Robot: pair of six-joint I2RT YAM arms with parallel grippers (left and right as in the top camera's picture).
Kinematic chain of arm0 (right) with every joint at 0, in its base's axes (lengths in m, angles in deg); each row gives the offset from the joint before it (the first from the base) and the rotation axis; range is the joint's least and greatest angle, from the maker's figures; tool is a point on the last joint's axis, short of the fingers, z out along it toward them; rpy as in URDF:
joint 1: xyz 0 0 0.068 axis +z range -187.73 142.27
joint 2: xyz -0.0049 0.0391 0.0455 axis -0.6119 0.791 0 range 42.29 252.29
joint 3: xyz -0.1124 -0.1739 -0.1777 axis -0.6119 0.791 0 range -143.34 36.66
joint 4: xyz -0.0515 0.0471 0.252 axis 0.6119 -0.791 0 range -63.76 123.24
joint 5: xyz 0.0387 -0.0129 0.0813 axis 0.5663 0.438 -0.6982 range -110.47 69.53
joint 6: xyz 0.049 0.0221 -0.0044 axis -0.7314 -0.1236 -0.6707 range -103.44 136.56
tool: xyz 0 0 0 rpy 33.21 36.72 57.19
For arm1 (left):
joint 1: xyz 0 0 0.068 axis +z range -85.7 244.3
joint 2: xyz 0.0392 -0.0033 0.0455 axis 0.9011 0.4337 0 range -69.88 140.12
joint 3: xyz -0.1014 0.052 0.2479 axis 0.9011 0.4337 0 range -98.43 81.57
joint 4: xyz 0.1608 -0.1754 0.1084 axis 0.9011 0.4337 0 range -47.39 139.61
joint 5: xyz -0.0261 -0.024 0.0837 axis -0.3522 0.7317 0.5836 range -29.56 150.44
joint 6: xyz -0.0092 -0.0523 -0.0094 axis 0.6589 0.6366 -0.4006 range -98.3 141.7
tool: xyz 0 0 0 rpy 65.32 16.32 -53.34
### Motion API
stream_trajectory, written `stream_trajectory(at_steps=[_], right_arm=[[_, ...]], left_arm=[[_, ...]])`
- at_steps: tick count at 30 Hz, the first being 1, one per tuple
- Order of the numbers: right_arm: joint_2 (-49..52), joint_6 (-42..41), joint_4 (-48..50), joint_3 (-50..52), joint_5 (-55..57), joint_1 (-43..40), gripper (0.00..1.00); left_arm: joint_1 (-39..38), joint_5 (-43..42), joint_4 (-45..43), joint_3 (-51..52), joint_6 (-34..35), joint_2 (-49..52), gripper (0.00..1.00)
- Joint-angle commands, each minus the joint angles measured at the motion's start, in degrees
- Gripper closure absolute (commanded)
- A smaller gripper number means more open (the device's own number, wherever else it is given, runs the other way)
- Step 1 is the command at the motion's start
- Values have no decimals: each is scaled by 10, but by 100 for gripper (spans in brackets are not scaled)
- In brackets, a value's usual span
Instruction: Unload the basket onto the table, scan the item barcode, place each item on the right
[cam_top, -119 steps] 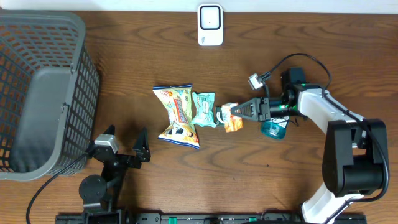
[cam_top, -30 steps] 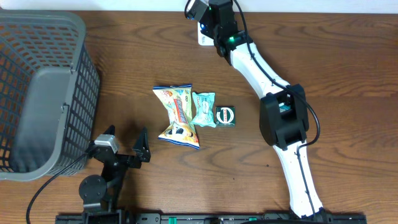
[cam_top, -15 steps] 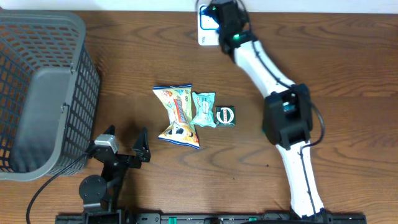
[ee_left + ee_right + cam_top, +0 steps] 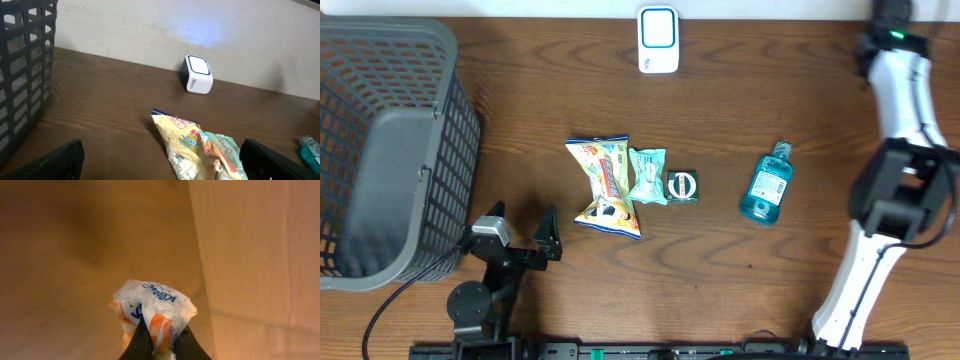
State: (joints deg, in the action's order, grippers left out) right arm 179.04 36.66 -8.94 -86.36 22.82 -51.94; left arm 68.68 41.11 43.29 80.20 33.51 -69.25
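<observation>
**Right gripper** (image 4: pixel 161 341): jaws pressed together, pinching the lower end of a small crumpled packet (image 4: pixel 150 302). In the overhead view, the right arm reaches to the far table edge, well to the right of the barcode scanner (image 4: pixel 658 40). The packet is therefore held well apart from the scanner, off to its right.

**Left gripper** (image 4: pixel 523 226): jaws spread wide, holding nothing. It sits near the front table edge, well in front of the scanner and to its left.

**Containers**
- Grey plastic mesh basket (image 4: pixel 460 120): stands well to the left of the scanner. Through its open top only its solid grey floor shows.
- Mouthwash bottle (image 4: pixel 766 182): lies on its side in front of the scanner and to its right. It is filled with blue-green liquid, and its cap points toward the far edge.

**Task item**: the packet is white with orange patches and blue lettering. Its film is wrinkled and bunched above the fingertips.

**Other items, in front of the scanner**: a yellow snack bag (image 4: pixel 605 185), a teal packet (image 4: pixel 647 175) touching it, and a small dark square pack (image 4: pixel 684 186) just beside the teal packet.

**Surface and room**: a dark brown wood-grain table (image 4: pixel 520 90). The scanner is white with a pale blue face and stands at the far edge against a light wall (image 4: pixel 125 25). The background of the right wrist view is blurred and warm-toned.
</observation>
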Motion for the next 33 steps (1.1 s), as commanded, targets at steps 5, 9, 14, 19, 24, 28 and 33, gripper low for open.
stream_trajectory(at_steps=[5,9,14,19,24,28,33], right_arm=[[-7,-18,40,78,-4,-117,99],[-7,-19,61,111,-9,-172,98],[-7,-78,68,123,-27,-216,82],[-17,-147,55,119,-38,-224,38],[-68,-202,28,109,-150,-208,1],[-147,-205,15,108,-326,-184,1],[-260,-272,-13,108,-507,-144,1]], left_arm=[[-2,-5,18,11,-1,-4,2],[-2,-5,18,11,-1,-4,2],[-2,-5,18,11,-1,-4,2],[-2,-5,18,11,-1,-4,2],[-2,-5,18,11,-1,-4,2],[-2,-5,18,11,-1,-4,2],[-2,-5,18,11,-1,-4,2]])
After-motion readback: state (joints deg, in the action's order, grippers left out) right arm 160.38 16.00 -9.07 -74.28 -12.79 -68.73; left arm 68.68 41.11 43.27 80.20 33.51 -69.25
